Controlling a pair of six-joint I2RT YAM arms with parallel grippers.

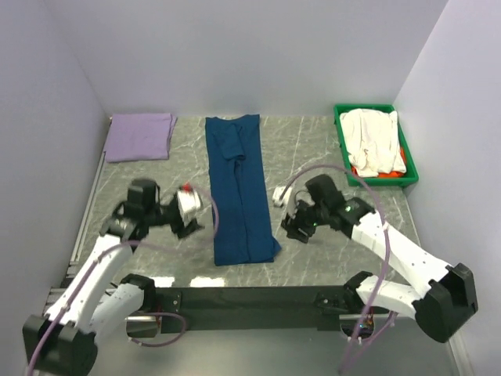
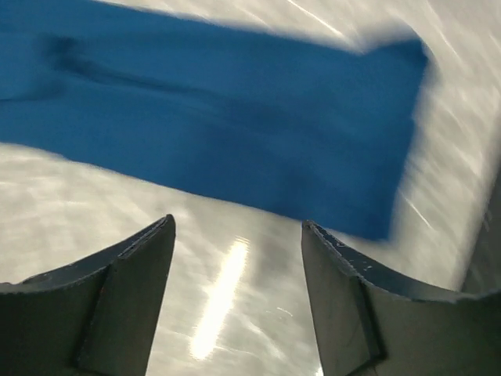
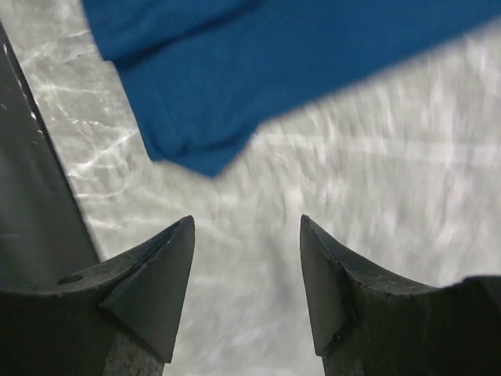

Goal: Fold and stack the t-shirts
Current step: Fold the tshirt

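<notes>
A navy blue t-shirt lies folded into a long narrow strip down the middle of the table, also in the left wrist view and the right wrist view. My left gripper hovers open just left of its near end, with nothing between the fingers. My right gripper is open and empty just right of the strip's near corner. A folded pale lavender t-shirt lies at the back left. A white t-shirt rests on an orange-red one in the bin.
The green plastic bin stands at the back right by the wall. A small white part of my right gripper is over the marbled table right of the blue strip. A dark rail runs along the near edge.
</notes>
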